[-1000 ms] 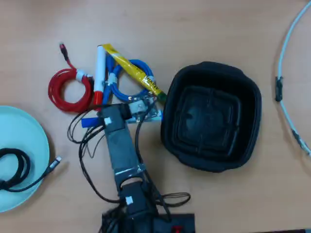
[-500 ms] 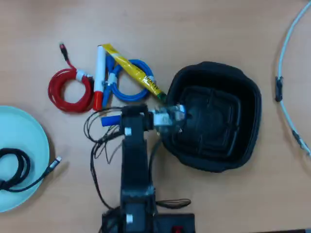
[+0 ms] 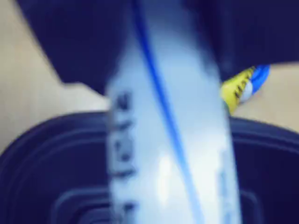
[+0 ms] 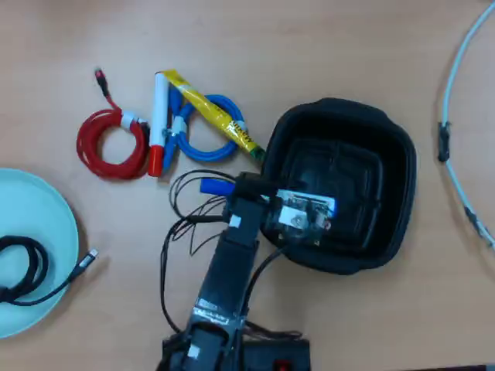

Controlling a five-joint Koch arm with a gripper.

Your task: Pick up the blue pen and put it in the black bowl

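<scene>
The blue pen (image 4: 216, 186) is held crosswise in my gripper (image 4: 300, 216). Its blue cap sticks out past the left rim of the black bowl (image 4: 390, 166), and its white barrel end lies over the bowl's inside. In the wrist view the pen (image 3: 173, 140) fills the middle as a blurred white barrel with a blue stripe. Below it are the bowl's rim and ridged base (image 3: 42, 158). The gripper is shut on the pen, above the left part of the bowl. I cannot tell whether the pen touches the bowl.
In the overhead view a yellow wrapped candy stick, a white marker with a red cap (image 4: 159, 124), a blue cable coil (image 4: 220, 147) and a red cable coil (image 4: 108, 147) lie left of the bowl. A turquoise plate (image 4: 39, 224) holds a black cable at far left. A light blue cable (image 4: 456, 116) runs along the right.
</scene>
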